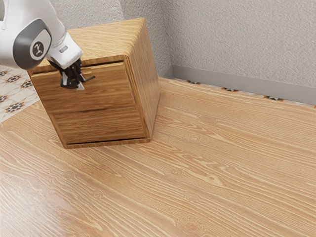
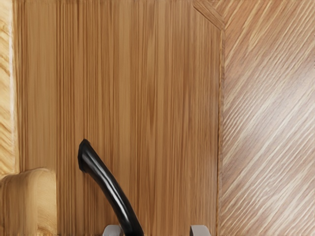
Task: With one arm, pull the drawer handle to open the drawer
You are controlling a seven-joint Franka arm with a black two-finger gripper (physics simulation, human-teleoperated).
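A wooden cabinet stands at the back on the exterior view's left, with a top drawer and a lower drawer. A thin dark gap runs along the top drawer's upper edge. My black gripper is at the top drawer's black handle, near the drawer's upper left. In the wrist view the curved handle runs down between my two fingertips, close to one and apart from the other. The gripper is open around the handle.
The cabinet sits on a broad wood-grain surface that stretches to the exterior view's right and front. A grey wall with a skirting board runs behind. Patterned tiles lie at the left edge.
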